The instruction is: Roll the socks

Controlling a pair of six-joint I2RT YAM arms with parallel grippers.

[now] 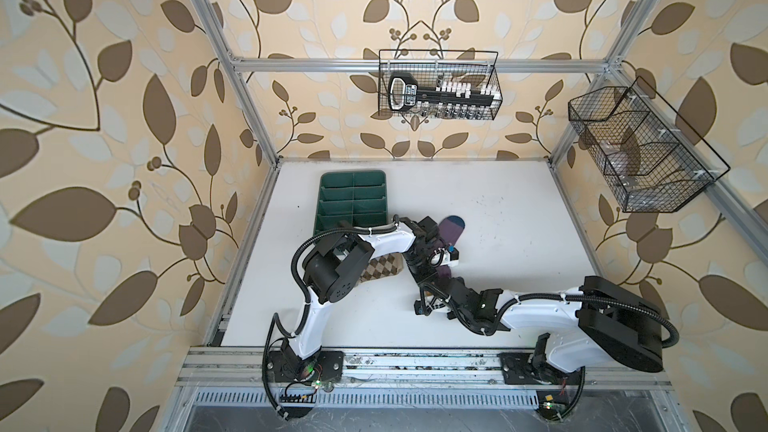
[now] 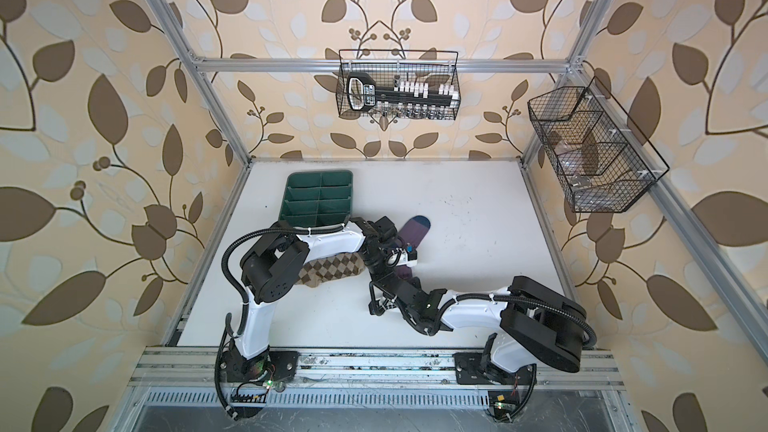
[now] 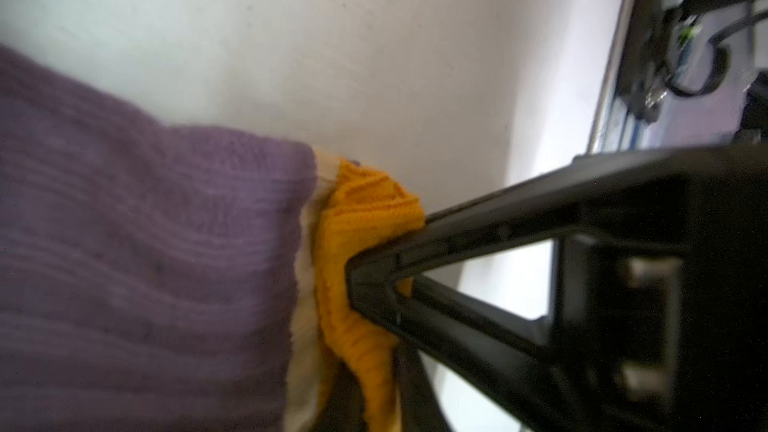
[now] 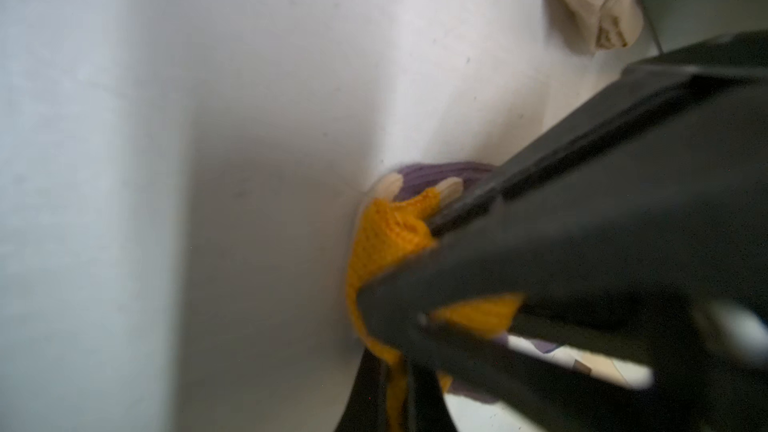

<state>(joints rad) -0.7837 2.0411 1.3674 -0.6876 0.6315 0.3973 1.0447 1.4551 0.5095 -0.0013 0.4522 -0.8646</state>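
- Right wrist view: right gripper is clenched on the orange cuff of the purple sock. The knit bunches against its black fingers.
- Left wrist view: left gripper sits at the same cuff, one fingertip pressed into the orange knit (frame blurred; cannot tell whether it grasps or has let go).
- Both top views: the purple sock lies flat on the white table, just off the near corner of the green tray, on the right arm's side.
- Its navy toe is about level with the tray's near end. The cuff end lies farther from the tray, hidden under both wrists.
- The tan argyle sock lies just past the tray's near end, partly covered by the left arm.
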